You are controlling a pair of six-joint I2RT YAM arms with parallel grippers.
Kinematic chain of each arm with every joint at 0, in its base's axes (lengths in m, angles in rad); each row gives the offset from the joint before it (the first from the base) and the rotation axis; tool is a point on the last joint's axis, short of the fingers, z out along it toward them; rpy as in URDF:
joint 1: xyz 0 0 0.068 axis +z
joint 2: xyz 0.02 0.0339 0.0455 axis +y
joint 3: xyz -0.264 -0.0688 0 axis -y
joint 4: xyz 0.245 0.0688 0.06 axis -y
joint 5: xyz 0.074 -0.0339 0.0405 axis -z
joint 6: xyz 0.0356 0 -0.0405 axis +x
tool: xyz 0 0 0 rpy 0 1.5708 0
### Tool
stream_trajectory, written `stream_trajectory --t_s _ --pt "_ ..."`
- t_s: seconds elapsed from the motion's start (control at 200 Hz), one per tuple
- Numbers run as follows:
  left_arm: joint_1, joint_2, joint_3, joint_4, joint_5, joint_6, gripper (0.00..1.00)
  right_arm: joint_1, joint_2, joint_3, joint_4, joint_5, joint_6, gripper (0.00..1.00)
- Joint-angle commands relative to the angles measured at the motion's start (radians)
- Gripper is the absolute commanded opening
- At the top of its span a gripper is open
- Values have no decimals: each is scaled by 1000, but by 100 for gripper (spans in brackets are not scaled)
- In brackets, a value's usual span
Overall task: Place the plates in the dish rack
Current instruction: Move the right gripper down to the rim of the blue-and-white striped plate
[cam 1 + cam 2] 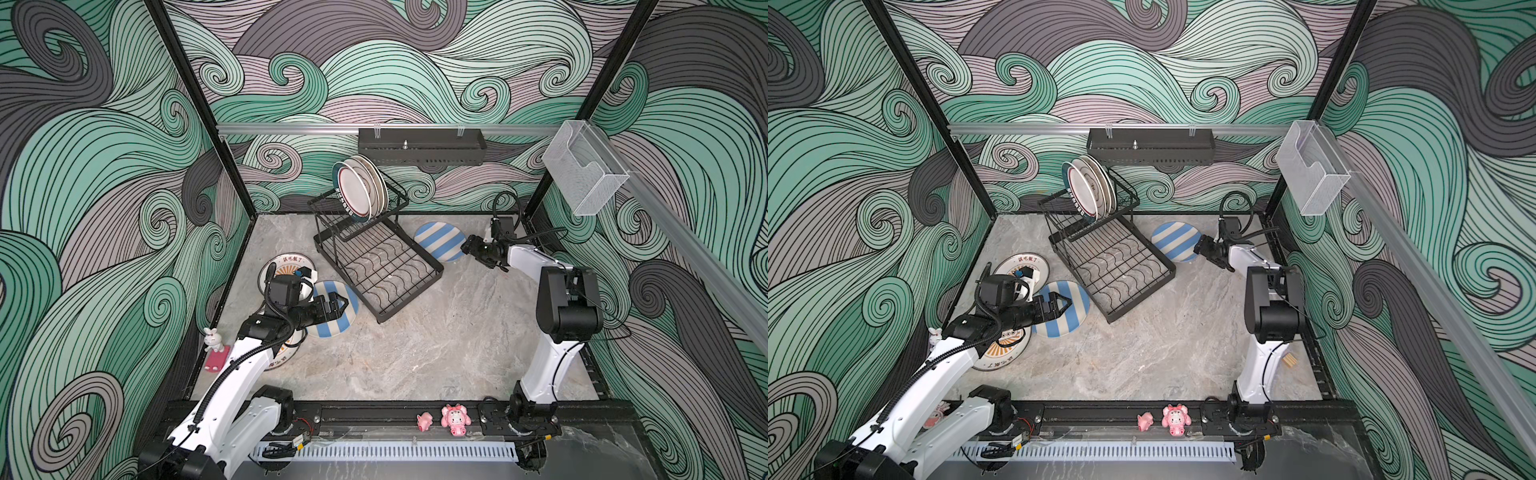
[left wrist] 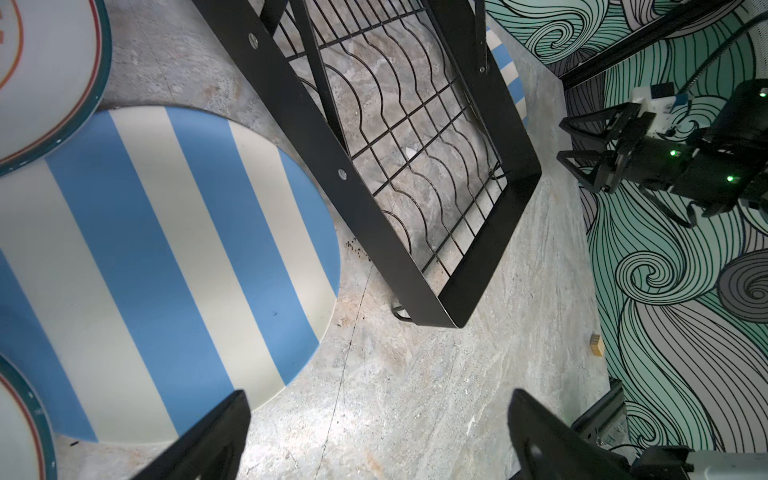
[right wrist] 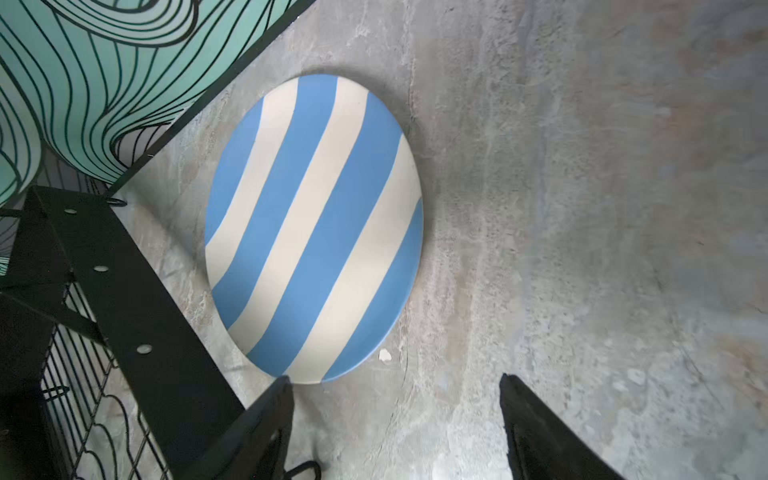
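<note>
The right gripper [image 1: 466,248] is hovering low at the right edge of the far striped plate [image 1: 439,241]. That plate is lying flat on the surface [image 1: 415,357], just right of the dish rack [image 1: 386,266]. In the right wrist view the gripper's fingers [image 3: 262,424] are standing apart with nothing between them. One tip is sitting right at the plate's rim, though I cannot tell whether it is touching. The step in hand looks to be picking up this plate.

To do it well, I judge that one finger is going to need to work under the raised lip. The plate is offering only a thin edge, and a shallow pinch is likely to slip off glazed ceramic. The bite should be deep over the rim and firm, and the lift slow. The plate should be tilting upright before it is carried left over the rack's tray wall. It can then go into a free slot beside the standing plates [image 1: 361,187] in the upper basket.

The left gripper [image 1: 341,302], its fingers also spread and empty, is hanging over the near striped plate [image 1: 328,330] on the left, well apart from the right arm.
</note>
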Motion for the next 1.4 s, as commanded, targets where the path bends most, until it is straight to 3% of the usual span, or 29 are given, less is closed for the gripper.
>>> stream_trajectory --t_s 0.0,0.13,0.28,0.495,1.396 --pt "4 -10 19 9 -1 -5 98 19 21 80 -46 -11 -34 71" --pt "5 1 20 8 1 -2 98 36 79 178 -95 -22 -66 62" --pt "4 24 33 3 6 3 99 46 153 247 -73 -57 -21 43" --pt "4 37 68 -39 -1 25 98 57 236 338 -115 -38 -13 30" --pt "5 36 42 -22 -2 15 99 62 305 366 -234 46 -90 13"
